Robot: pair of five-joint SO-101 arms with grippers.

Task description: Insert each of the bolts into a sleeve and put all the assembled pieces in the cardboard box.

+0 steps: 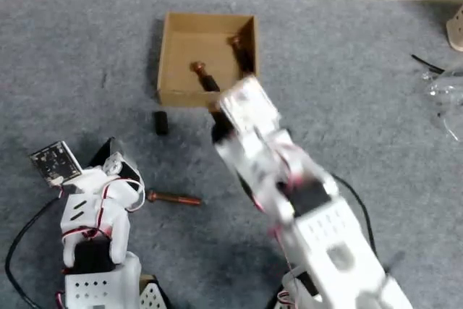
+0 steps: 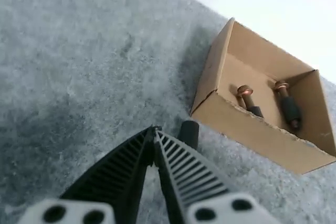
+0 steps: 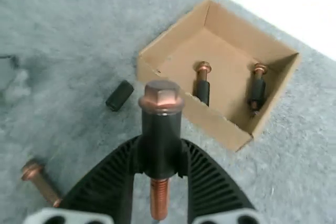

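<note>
Copper bolt (image 3: 160,98) in black sleeve (image 3: 160,140) sits gripped in our right fingers (image 3: 207,177) just beside the cardboard box (image 3: 220,124), so we judge it next needs carrying over the wall and release; left fingers (image 2: 184,171) closed, empty.

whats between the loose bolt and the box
A loose black sleeve lies between the bolt and the box, nearer the box; the high view shows it.
</note>
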